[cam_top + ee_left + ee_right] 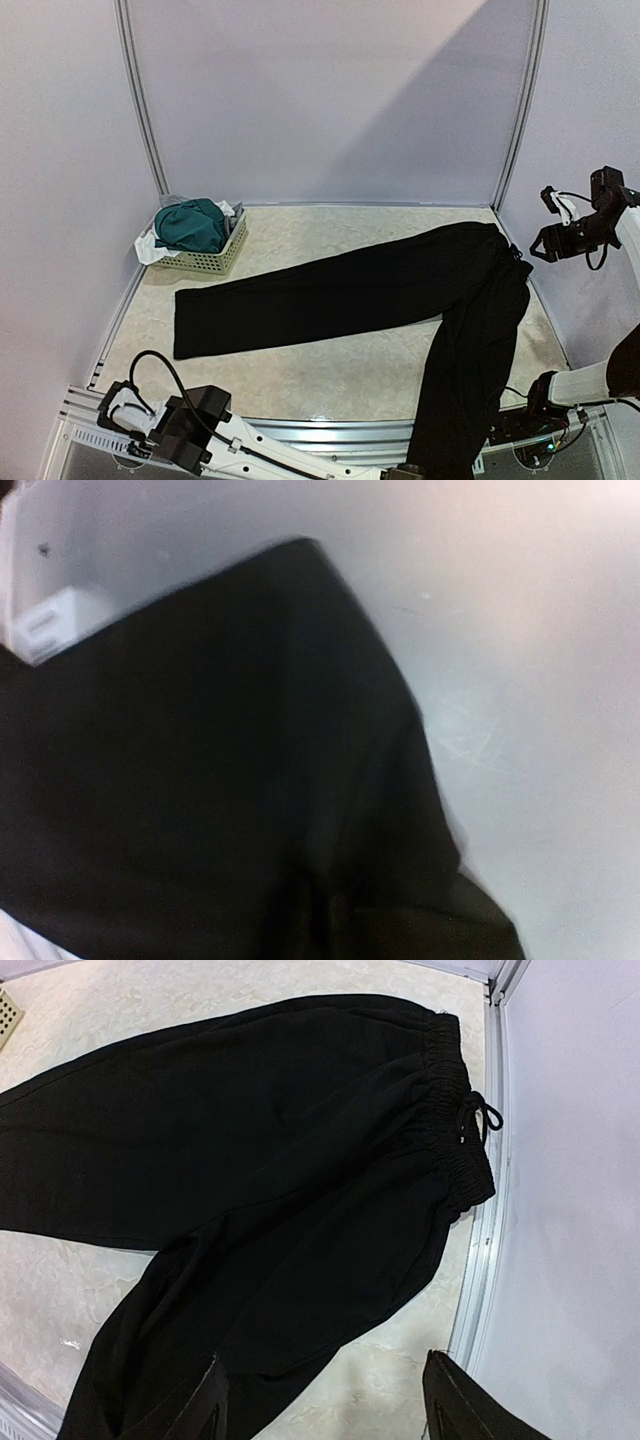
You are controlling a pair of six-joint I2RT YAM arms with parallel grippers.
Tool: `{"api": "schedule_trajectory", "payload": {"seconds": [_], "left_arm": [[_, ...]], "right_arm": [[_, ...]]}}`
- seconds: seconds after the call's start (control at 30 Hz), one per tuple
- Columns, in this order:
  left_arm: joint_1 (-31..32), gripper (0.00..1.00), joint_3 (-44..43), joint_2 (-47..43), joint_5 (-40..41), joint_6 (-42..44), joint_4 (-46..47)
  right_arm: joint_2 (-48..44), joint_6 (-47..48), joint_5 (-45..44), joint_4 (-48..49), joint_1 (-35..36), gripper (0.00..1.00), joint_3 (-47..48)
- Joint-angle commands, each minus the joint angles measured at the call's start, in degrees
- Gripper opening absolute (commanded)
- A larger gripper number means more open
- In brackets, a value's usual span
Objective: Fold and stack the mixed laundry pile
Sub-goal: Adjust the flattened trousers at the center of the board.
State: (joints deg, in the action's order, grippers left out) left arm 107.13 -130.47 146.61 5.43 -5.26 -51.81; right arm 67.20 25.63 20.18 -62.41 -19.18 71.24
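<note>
Black trousers [200,780] press close against the left gripper, which is almost shut; their waistband [455,1130] lies below and ahead of the right gripper [325,1385], spread wide and empty over the worktop [60,1290].

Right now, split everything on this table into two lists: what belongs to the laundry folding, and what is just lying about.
Belongs to the job:
- black trousers, spread across the table
- teal-green shorts, bunched in the basket
- white cloth, at the basket's left side

Just lying about:
- the pale perforated basket itself, only a holder
- the table
</note>
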Motion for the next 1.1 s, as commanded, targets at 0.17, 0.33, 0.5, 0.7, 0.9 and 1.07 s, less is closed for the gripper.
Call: {"api": "schedule_trajectory", "payload": {"seconds": [0.17,0.33,0.5,0.7,0.9,1.07], "left_arm": [[-8.27,0.00,22.37,-17.02,8.06,-2.85,10.90],[-17.63,0.00,47.37,-38.96,9.69,-9.67,25.98],[-27.05,0.00,66.85,-57.68,4.39,-19.84,43.40],[-31.95,0.01,77.11,-61.44,-5.65,-36.00,55.58],[-32.63,0.02,88.52,-60.40,-13.02,-60.11,72.74],[-32.60,0.01,99.21,-66.19,-12.05,-71.46,77.04]], "right_arm": [[0.76,-1.36,2.14,-0.67,0.10,0.66,0.65],[0.74,-1.63,3.04,-0.55,0.19,0.65,0.51],[1.58,-0.11,4.37,0.21,0.20,0.65,-1.22],[3.15,4.61,3.15,2.53,0.19,0.64,-4.87],[6.34,7.47,1.16,5.90,0.17,0.64,-8.28],[9.90,9.79,-2.19,10.25,0.17,0.64,-9.99]]}}
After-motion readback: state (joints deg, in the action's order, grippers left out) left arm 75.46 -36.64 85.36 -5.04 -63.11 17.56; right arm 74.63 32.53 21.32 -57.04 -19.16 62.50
